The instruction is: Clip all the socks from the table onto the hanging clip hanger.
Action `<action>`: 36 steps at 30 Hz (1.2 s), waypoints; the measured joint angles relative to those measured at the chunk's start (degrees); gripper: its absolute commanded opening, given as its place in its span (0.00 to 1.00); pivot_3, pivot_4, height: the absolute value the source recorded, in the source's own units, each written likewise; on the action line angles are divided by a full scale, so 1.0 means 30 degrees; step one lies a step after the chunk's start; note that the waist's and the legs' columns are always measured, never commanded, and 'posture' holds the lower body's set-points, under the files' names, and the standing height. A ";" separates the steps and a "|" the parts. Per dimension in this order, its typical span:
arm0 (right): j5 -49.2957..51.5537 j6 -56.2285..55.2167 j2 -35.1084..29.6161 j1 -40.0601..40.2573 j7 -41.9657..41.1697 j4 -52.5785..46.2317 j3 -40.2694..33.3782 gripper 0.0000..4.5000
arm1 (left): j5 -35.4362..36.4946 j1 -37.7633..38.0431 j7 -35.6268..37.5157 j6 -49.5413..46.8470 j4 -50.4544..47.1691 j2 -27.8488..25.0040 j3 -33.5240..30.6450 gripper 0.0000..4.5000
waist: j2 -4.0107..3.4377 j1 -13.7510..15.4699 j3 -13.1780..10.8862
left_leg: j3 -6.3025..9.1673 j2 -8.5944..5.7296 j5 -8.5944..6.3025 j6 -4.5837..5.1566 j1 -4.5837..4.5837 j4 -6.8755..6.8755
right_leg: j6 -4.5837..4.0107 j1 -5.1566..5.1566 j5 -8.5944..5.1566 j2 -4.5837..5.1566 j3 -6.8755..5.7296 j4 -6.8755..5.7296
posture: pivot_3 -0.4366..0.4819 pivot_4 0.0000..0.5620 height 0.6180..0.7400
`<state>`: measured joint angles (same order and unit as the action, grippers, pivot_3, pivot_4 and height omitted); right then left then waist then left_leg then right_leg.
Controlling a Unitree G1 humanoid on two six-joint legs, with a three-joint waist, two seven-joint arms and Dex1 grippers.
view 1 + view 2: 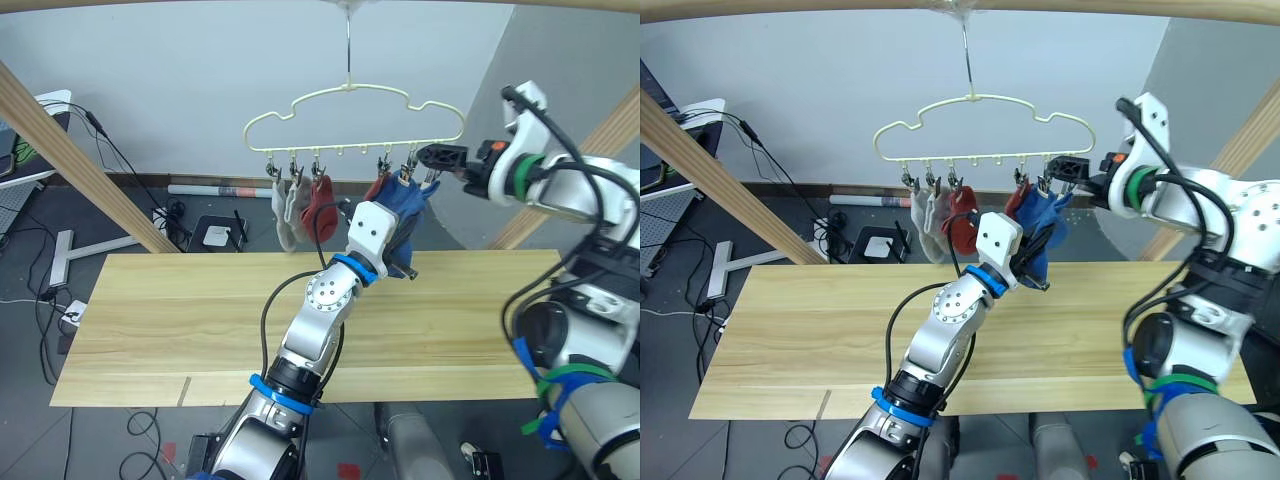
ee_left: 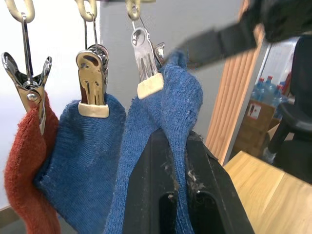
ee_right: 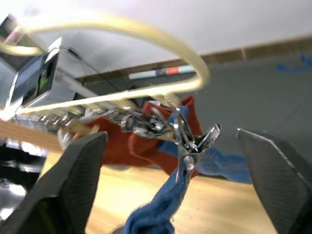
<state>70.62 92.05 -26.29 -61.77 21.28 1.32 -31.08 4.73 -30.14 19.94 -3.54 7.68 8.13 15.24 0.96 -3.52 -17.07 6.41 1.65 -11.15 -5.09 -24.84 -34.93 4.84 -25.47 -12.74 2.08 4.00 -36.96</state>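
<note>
Overhead, the pale yellow clip hanger (image 1: pixel 355 112) hangs by its hook, with metal clips along its lower bar. Toward the hanger's left end, two light grey socks (image 1: pixel 286 210) hang side by side, and a red sock (image 1: pixel 322 208) hangs just beside them. Toward its right end, a second red sock (image 2: pixel 27 161) and a blue sock (image 2: pixel 80 156) each hang from their own clip, close together.

Just beside that blue sock, at the last clip (image 2: pixel 146 68), is the second blue sock (image 2: pixel 168 126). The left pincer (image 2: pixel 176 192) is raised under the hanger's right end, and its black fingers are closed narrowly on this sock's fabric, which runs up from between them to the clip's jaws. The sock's top edge sits at the clip's pale tip; whether the clip grips it fully is hard to tell.

The right pincer (image 3: pixel 170 180) is held level with the hanger's right end, its fingers spread wide to either side of that same clip without touching it.

Below the hanger lies the worktop (image 1: pixel 180 330) of light wooden planks.
</note>
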 measured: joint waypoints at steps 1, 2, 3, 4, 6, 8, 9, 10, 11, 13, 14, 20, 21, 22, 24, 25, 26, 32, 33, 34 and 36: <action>0.0321 -0.0004 -0.0428 0.0047 -0.0306 -0.0100 0.0257 0.99 | 0.0118 -0.0061 0.0057 -0.0028 0.0032 0.0086 0.0001 0.00 | 0.0001 -0.0052 0.0000 | -0.0002 0.0000 -0.0001 0.0001 0.0001 0.0000 | 0.0006 0.0000 -0.0003 0.0000 0.0001 -0.0001 | 0.34 0.49 1.00; 0.0557 -0.0008 -0.0875 0.0222 -0.0655 -0.0265 0.0578 0.99 | 0.0269 -0.0155 0.0136 -0.0070 0.0103 0.0173 -0.0005 0.00 | 0.0000 -0.0101 0.0000 | -0.0002 0.0001 -0.0001 0.0002 0.0003 0.0000 | 0.0015 -0.0001 -0.0009 -0.0001 0.0000 -0.0005 | 0.34 0.49 1.00; 0.0932 0.0003 -0.1775 0.0766 -0.1347 -0.0699 0.1193 0.99 | 0.0584 -0.0329 0.0226 -0.0266 0.0298 0.0391 -0.0076 0.00 | 0.0000 -0.0098 0.0001 | 0.0000 0.0001 -0.0001 0.0002 0.0003 -0.0004 | 0.0029 0.0000 -0.0018 -0.0002 -0.0002 -0.0005 | 0.32 0.49 1.00; 0.1016 -0.0005 -0.2355 0.1133 -0.1873 -0.1074 0.1604 0.99 | 0.0845 -0.0409 0.0250 -0.0460 0.0385 0.0496 -0.0235 0.00 | 0.0000 -0.0135 0.0000 | -0.0001 0.0001 0.0000 0.0001 0.0001 -0.0008 | 0.0045 -0.0001 -0.0027 -0.0002 0.0001 -0.0003 | 0.32 0.49 1.00; 0.1010 -0.0022 -0.3537 0.2000 -0.3016 -0.2104 0.2357 1.00 | 0.1557 -0.0407 0.0331 -0.0915 0.0546 0.0497 -0.0621 0.12 | 0.0000 -0.0262 0.0000 | -0.0011 0.0000 -0.0001 0.0001 0.0000 -0.0011 | 0.0075 -0.0001 -0.0041 -0.0001 0.0012 0.0002 | 0.31 0.49 1.00; 0.0667 -0.0251 -0.4592 0.2879 -0.4392 -0.3593 0.3085 1.00 | 0.2079 -0.0414 0.0374 -0.1297 0.0809 0.0493 -0.1058 0.23 | 0.0000 -0.0452 0.0000 | -0.0016 0.0000 0.0000 0.0001 0.0003 -0.0011 | 0.0094 -0.0006 -0.0050 -0.0002 0.0013 -0.0001 | 0.31 0.49 1.00; 0.0467 -0.0474 -0.5019 0.3305 -0.5007 -0.4234 0.3398 1.00 | 0.2251 -0.0422 0.0517 -0.1377 0.0824 0.0491 -0.1115 0.30 | 0.0001 -0.0490 0.0000 | -0.0016 0.0001 0.0000 0.0000 0.0006 -0.0011 | 0.0095 -0.0005 -0.0051 -0.0004 0.0012 -0.0003 | 0.30 0.49 1.00; 0.0219 -0.0766 -0.5363 0.3785 -0.5563 -0.4798 0.3586 1.00 | 0.2439 -0.0427 0.0699 -0.1523 0.0823 0.0491 -0.1114 0.37 | 0.0000 -0.0536 0.0001 | -0.0017 0.0000 0.0000 0.0000 0.0012 -0.0011 | 0.0097 -0.0004 -0.0052 -0.0005 0.0014 -0.0004 | 0.29 0.49 1.00; -0.0079 -0.1130 -0.5697 0.4307 -0.6180 -0.5302 0.3844 1.00 | 0.2731 -0.0432 0.0778 -0.1714 0.0845 0.0490 -0.1140 0.44 | 0.0001 -0.0577 0.0000 | -0.0023 0.0001 0.0000 0.0000 0.0014 -0.0015 | 0.0102 -0.0006 -0.0050 -0.0005 0.0018 -0.0004 | 0.29 0.49 1.00; -0.0704 -0.1735 -0.6280 0.5224 -0.7161 -0.6038 0.4336 1.00 | 0.3113 -0.0437 0.1018 -0.2069 0.0940 0.0489 -0.1301 0.57 | 0.0001 -0.0593 0.0000 | -0.0024 0.0001 0.0001 -0.0001 0.0016 -0.0022 | 0.0113 -0.0004 -0.0045 -0.0007 0.0019 -0.0006 | 0.29 0.49 1.00; -0.0988 -0.2022 -0.6450 0.5570 -0.7572 -0.6300 0.4514 1.00 | 0.3286 -0.0440 0.1086 -0.2170 0.1049 0.0486 -0.1428 0.64 | 0.0000 -0.0602 0.0000 | -0.0029 0.0001 0.0001 -0.0002 0.0016 -0.0027 | 0.0120 -0.0003 -0.0041 -0.0007 0.0024 -0.0005 | 0.29 0.49 1.00; -0.2668 -0.3686 -0.7102 0.6936 -0.9365 -0.7242 0.4842 1.00 | 0.3959 -0.0531 0.1512 -0.2870 0.1359 0.0422 -0.1676 1.00 | 0.0002 -0.0601 0.0001 | -0.0039 0.0000 0.0002 -0.0003 0.0013 -0.0047 | 0.0137 0.0002 -0.0031 -0.0006 0.0035 0.0005 | 0.29 0.49 1.00; -0.2925 -0.3931 -0.7147 0.7236 -0.9589 -0.7341 0.4852 1.00 | 0.4045 -0.0664 0.1565 -0.3099 0.1444 0.0305 -0.1866 1.00 | 0.0002 -0.0594 0.0001 | -0.0040 0.0000 0.0002 -0.0003 0.0012 -0.0047 | 0.0137 0.0000 -0.0031 -0.0006 0.0035 0.0004 | 0.29 0.49 1.00; -0.3157 -0.4159 -0.7287 0.7635 -0.9868 -0.7467 0.4974 1.00 | 0.4186 -0.0896 0.1721 -0.3482 0.1471 0.0107 -0.2080 1.00 | 0.0002 -0.0579 0.0000 | -0.0038 0.0000 0.0002 -0.0002 0.0013 -0.0047 | 0.0137 -0.0001 -0.0031 -0.0007 0.0033 0.0002 | 0.30 0.49 1.00; -0.3625 -0.4513 -0.7421 0.8037 -1.0457 -0.7614 0.5195 1.00 | 0.4429 -0.1099 0.2381 -0.4092 0.1178 -0.1073 -0.2361 1.00 | 0.0001 -0.0687 0.0001 | -0.0042 0.0002 0.0002 -0.0003 0.0021 -0.0044 | 0.0137 0.0000 -0.0031 -0.0010 0.0036 -0.0005 | 0.31 0.49 1.00; -0.3848 -0.4761 -0.7615 0.8251 -1.0785 -0.7673 0.5321 1.00 | 0.4457 -0.0992 0.2836 -0.4414 0.0856 -0.1959 -0.2509 1.00 | 0.0001 -0.0771 0.0001 | -0.0042 0.0005 0.0002 -0.0003 0.0028 -0.0039 | 0.0136 -0.0002 -0.0031 -0.0014 0.0039 -0.0012 | 0.32 0.49 1.00; -0.4074 -0.4935 -0.7781 0.8367 -1.1054 -0.7711 0.5420 1.00 | 0.4468 -0.0847 0.3167 -0.4627 0.0629 -0.2777 -0.2799 1.00 | 0.0000 -0.0842 0.0001 | -0.0041 0.0013 0.0003 -0.0003 0.0030 -0.0038 | 0.0135 -0.0002 -0.0031 -0.0019 0.0038 -0.0015 | 0.32 0.49 1.00; -0.6541 -0.7860 -0.9705 1.0071 -1.4281 -0.7989 0.6770 1.00 | 0.5420 0.0149 0.6680 -0.6297 -0.0767 -0.8906 -0.4305 1.00 | 0.0006 -0.0860 -0.0002 | -0.0028 0.0019 0.0003 -0.0005 0.0030 -0.0041 | 0.0136 -0.0003 -0.0029 -0.0020 0.0029 -0.0020 | 0.38 0.49 1.00; -0.7091 -0.8533 -1.0126 1.0571 -1.4972 -0.7920 0.7020 1.00 | 0.5666 0.0283 0.7516 -0.6651 -0.0839 -1.0337 -0.4863 1.00 | 0.0006 -0.0893 -0.0002 | -0.0033 0.0027 0.0003 -0.0004 0.0030 -0.0026 | 0.0135 -0.0015 -0.0030 -0.0026 0.0035 -0.0019 | 0.40 0.49 1.00; -0.7826 -0.9386 -1.0556 1.1135 -1.5782 -0.7726 0.7265 1.00 | 0.5955 0.0399 0.8334 -0.6993 -0.0835 -1.1946 -0.5753 1.00 | 0.0006 -0.0908 -0.0003 | -0.0039 0.0028 0.0003 -0.0005 0.0032 -0.0023 | 0.0130 -0.0026 -0.0033 -0.0026 0.0036 -0.0031 | 0.40 0.49 1.00; -0.8972 -1.0766 -1.0993 1.1551 -1.6967 -0.7341 0.7619 1.00 | 0.6356 0.0419 0.9348 -0.7492 -0.0867 -1.3949 -0.7004 1.00 | 0.0003 -0.0841 -0.0001 | -0.0045 0.0026 0.0003 -0.0005 0.0030 -0.0025 | 0.0131 -0.0021 -0.0032 -0.0016 0.0037 -0.0021 | 0.43 0.49 1.00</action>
<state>43.70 59.76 -59.27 -27.11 -29.62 -20.70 -8.22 23.80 -28.89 47.98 -26.02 5.07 -33.71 -5.77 0.96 -6.04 -17.07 6.27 1.72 -11.14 -5.11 -24.75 -35.00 5.23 -25.53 -12.83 2.03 4.11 -37.02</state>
